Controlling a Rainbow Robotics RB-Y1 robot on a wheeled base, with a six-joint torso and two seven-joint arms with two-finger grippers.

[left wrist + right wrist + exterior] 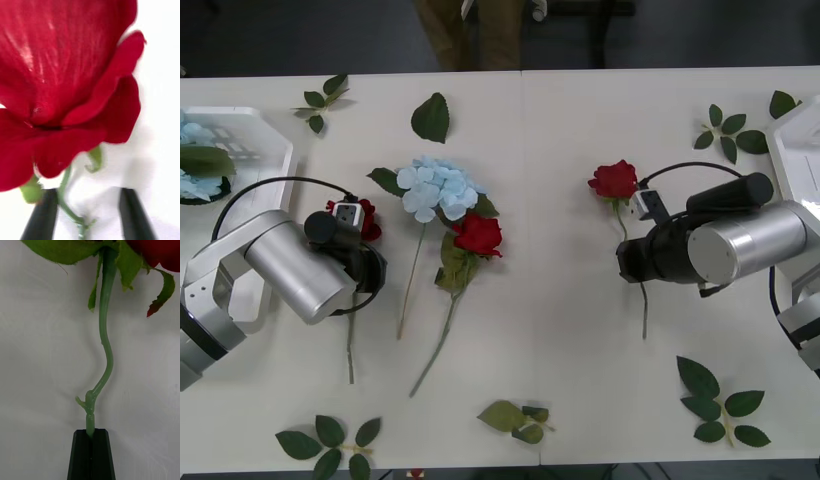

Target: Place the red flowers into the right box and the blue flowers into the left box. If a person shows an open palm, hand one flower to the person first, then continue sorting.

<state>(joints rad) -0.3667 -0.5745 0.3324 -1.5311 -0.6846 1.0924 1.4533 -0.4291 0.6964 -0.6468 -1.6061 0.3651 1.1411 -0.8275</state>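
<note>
My right gripper (91,433) is shut on the thin green stem (105,348) of a red flower (613,180) lying right of centre on the table; in the front view this gripper (630,256) sits just below the rose head. My left gripper (88,195) is open, its black fingers (42,215) either side of the stem of another red flower (63,75), whose head (364,220) peeks out beside the left gripper (358,250). A third red flower (477,235) and a blue flower (438,187) lie at the centre. The left box (255,130) holds blue flowers (194,160). The right box (792,150) shows at the right edge.
Loose green leaf sprigs lie about: at the back left (323,100), back centre (431,117), back right (730,133), front right (720,400), front centre (518,418) and front left (330,440). A person in tan trousers (470,30) stands behind the table.
</note>
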